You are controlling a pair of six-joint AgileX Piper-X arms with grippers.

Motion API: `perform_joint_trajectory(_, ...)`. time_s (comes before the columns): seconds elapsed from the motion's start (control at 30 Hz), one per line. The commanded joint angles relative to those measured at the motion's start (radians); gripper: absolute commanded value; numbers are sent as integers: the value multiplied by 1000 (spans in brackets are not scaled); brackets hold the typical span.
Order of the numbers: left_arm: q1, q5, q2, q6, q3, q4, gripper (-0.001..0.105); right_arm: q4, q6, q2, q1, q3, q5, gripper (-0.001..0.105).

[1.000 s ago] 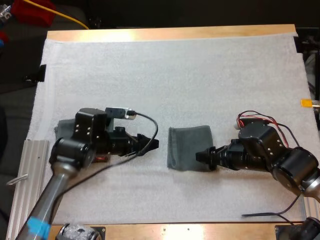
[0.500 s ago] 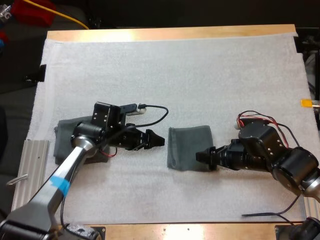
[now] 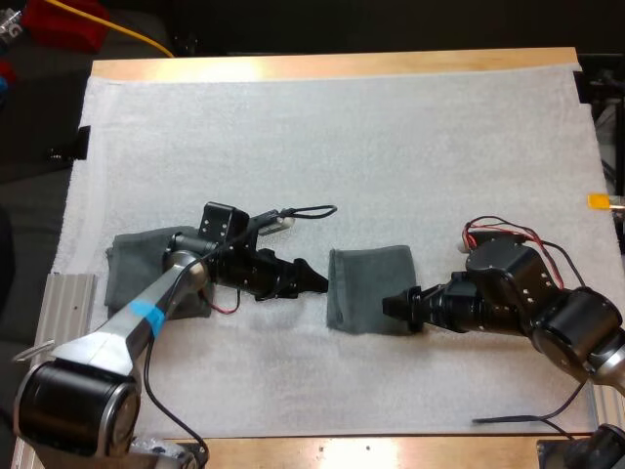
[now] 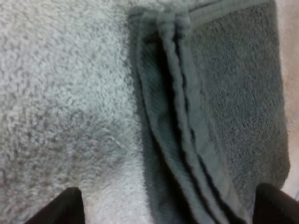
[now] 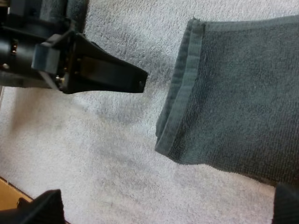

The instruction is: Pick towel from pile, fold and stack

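A folded dark grey-green towel [image 3: 371, 288] lies flat near the middle of the white mat [image 3: 342, 137]. My left gripper [image 3: 314, 283] points at the towel's left folded edge and is almost touching it. In the left wrist view its fingers [image 4: 70, 205] stand apart, open, with the layered towel edge [image 4: 182, 140] just ahead between them. My right gripper [image 3: 394, 306] sits at the towel's near right corner. Its fingers [image 5: 42, 207] are spread wide and open, over the mat and the towel [image 5: 233, 107]. The left gripper [image 5: 135, 77] shows beside the towel's edge.
A second dark towel [image 3: 132, 269] lies at the mat's left side, partly under my left arm. A ribbed metal rail [image 3: 59, 332] runs along the table's left front. The wooden table edge [image 3: 342, 66] borders the mat at the far side.
My left arm has moved down, bringing its gripper closer to the folded towel's left edge. The right arm and the towel have stayed put.
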Motion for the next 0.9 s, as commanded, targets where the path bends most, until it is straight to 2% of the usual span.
perform_joint_trajectory(0.0, -5, 16, 5, -3, -3, -20, 71, 9, -12, -5, 1, -4, 2, 85)
perform_joint_trajectory(0.4, -26, 15, 51, -66, -6, -87, 71, 9, -12, -5, 1, -4, 2, 85)
perform_joint_trajectory(0.5, -63, -9, 51, -99, -7, -100, 71, 9, -12, -5, 1, -4, 2, 85)
perform_joint_trajectory(0.57, -91, -57, 51, -131, -10, -105, 71, 9, -12, -5, 1, -4, 2, 85)
perform_joint_trajectory(0.7, -132, -77, 70, -180, -37, -100, 71, 9, -12, -5, 1, -4, 2, 85)
perform_joint_trajectory(0.87, -193, -75, 115, -207, -110, -43, 71, 9, -12, -5, 1, -4, 2, 85)
